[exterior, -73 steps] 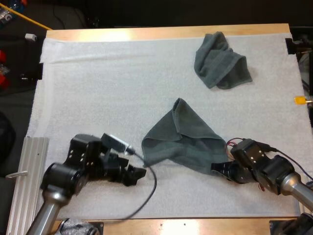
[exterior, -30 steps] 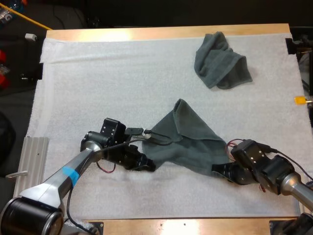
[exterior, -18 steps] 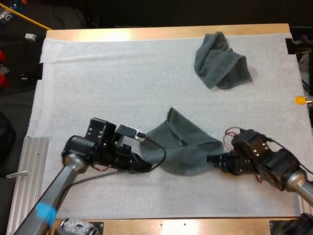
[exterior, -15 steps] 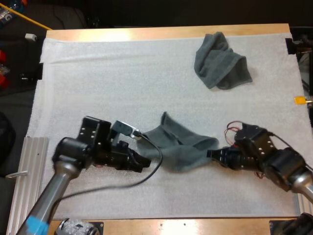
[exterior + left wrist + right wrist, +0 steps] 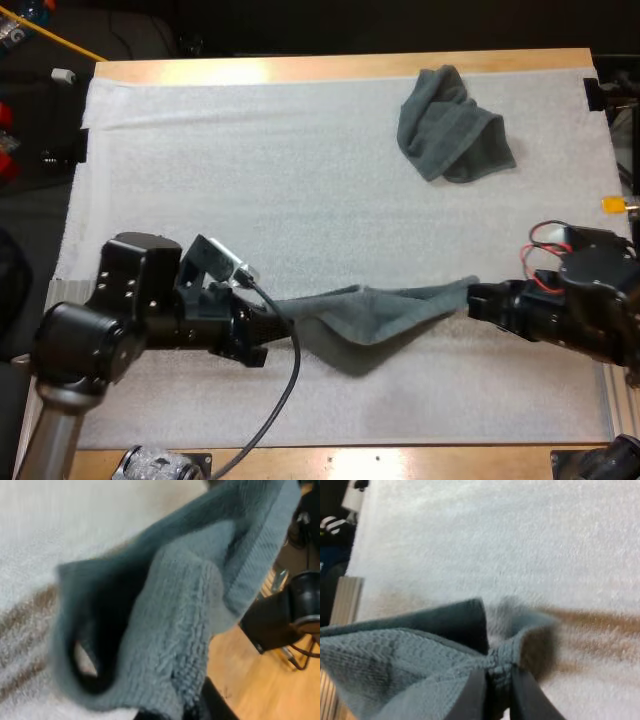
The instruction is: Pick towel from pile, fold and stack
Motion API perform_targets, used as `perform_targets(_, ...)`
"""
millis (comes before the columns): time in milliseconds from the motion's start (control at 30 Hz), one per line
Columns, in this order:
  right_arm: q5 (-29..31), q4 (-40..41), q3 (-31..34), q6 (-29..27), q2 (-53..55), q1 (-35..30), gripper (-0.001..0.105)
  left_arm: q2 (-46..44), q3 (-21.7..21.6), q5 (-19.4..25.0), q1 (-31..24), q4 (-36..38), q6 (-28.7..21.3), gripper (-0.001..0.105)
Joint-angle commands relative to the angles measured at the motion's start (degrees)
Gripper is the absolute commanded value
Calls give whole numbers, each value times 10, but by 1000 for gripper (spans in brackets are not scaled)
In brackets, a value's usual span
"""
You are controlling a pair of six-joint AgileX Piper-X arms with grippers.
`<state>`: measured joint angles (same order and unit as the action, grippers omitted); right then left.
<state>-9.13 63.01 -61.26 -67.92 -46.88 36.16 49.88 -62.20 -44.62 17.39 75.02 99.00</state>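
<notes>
A dark grey-green towel [image 5: 375, 312] hangs stretched between my two grippers over the front of the white mat [image 5: 250, 170]. My left gripper [image 5: 272, 318] is shut on its left end, and my right gripper [image 5: 478, 297] is shut on its right corner. The cloth sags in the middle. In the left wrist view the towel [image 5: 175, 625] bunches close over the fingers. In the right wrist view the towel [image 5: 410, 665] narrows to a pinched corner between my right gripper's [image 5: 499, 690] fingers. A second, crumpled towel [image 5: 452, 125] lies at the back right of the mat.
A ribbed metal rail [image 5: 45, 320] lies off the mat's left edge beside my left arm. The wooden table edge [image 5: 400, 462] runs along the front. The other arm's dark body [image 5: 285, 615] shows past the towel in the left wrist view.
Both grippers lifted. The towel went from a loose triangular heap on the mat to a stretched, sagging band.
</notes>
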Motion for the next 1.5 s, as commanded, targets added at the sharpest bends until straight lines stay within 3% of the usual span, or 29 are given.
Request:
perform_targets(0,-1,24,-14,-9,6,0,0,-10,-14,-8,2,20,1,0)
perform_targets(133,-25,49,-39,-9,23,0,0,-25,-38,-19,2,61,4,0)
perform_targets(333,-89,69,-58,-3,47,0,0,-59,-41,-33,2,79,35,0)
perform_targets(633,-102,173,-59,-13,56,0,0,-90,-41,-40,2,79,40,0)
perform_targets(700,-100,174,-59,-13,56,0,0,-90,-38,-23,2,79,29,0)
perform_targets(800,-90,173,-56,-13,56,0,0,-90,-22,37,2,77,4,0)
perform_targets(900,-87,155,-33,-13,46,0,0,-82,18,90,2,58,-10,0)
perform_targets(967,-87,134,-11,-13,35,0,0,-76,47,94,2,32,-10,0)
perform_targets(1133,-77,-7,47,-4,-21,0,0,-23,105,92,2,-61,-7,0)
perform_targets(1333,-57,-137,56,6,-135,0,0,77,118,101,-3,-166,14,0)
perform_targets(1467,-21,-179,56,34,-191,0,0,129,118,119,-15,-212,19,0)
